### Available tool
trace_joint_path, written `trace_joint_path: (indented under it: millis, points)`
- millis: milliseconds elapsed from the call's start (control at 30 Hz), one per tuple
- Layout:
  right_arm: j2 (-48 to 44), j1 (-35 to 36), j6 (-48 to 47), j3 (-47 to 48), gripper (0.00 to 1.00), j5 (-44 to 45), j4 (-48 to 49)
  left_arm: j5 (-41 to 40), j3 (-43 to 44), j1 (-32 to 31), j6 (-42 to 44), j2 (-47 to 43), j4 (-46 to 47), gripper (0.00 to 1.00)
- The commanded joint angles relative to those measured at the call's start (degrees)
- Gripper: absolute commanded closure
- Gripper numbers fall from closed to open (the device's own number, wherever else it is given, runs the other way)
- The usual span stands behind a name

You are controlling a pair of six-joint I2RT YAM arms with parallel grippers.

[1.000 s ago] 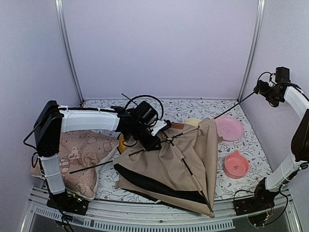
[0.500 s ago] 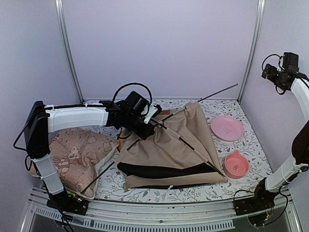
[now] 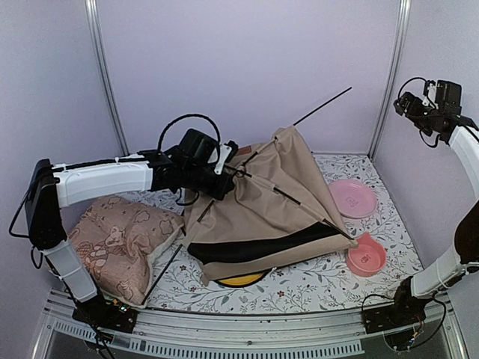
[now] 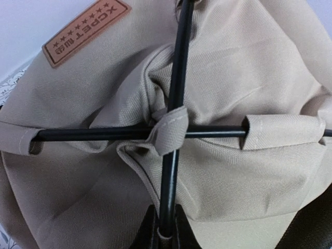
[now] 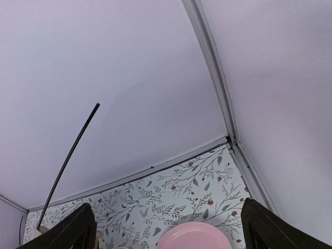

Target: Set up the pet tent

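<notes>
so the left gripper (image 4: 165, 229), clenched on a pole (image 4: 175, 98), just hoisted the pet tent (image 3: 281, 206) half upright (right gripper (image 5: 171, 233) idles wide open)

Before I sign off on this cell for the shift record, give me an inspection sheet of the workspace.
Surface: floral table cover, flat.
Job's things: pet tent half up, crossed black poles; one pole tip pointing at the back wall.
Clutter: cushion left; pink plate and pink bowl right; yellow tray edge under the tent.
Grippers: left gripper jaws shut on a tent pole; right gripper high, jaws open, empty.
Cables: black cable loop over the left wrist.
Surroundings: lilac walls, metal posts.
</notes>
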Motion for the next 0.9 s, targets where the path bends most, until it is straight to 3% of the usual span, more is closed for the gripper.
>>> trace_joint_path:
  millis: [0, 200, 633, 867]
  points:
    - [-4.2, 8.0, 1.2, -0.8, 0.01, 0.3, 2.7, -1.8, 2.3, 1.5, -5.2, -2.1, 7.1, 1.0]
    - [-8.8, 20.4, 2.6, -6.0, 0.01, 1.1, 7.0, -2.0, 5.9, 2.1, -10.7, -0.7, 8.7, 1.0]
    - [-9.8, 48.6, 7.8, -11.7, 0.02, 12.6, 7.0, -3.2, 9.8, 2.5, -21.1, 0.8, 14.8, 1.0]
    - [-7.4, 56.9, 16.3, -14.1, 0.06, 14.0, 12.3, -1.9, 9.2, 2.5, -24.0, 2.1, 18.1, 1.0]
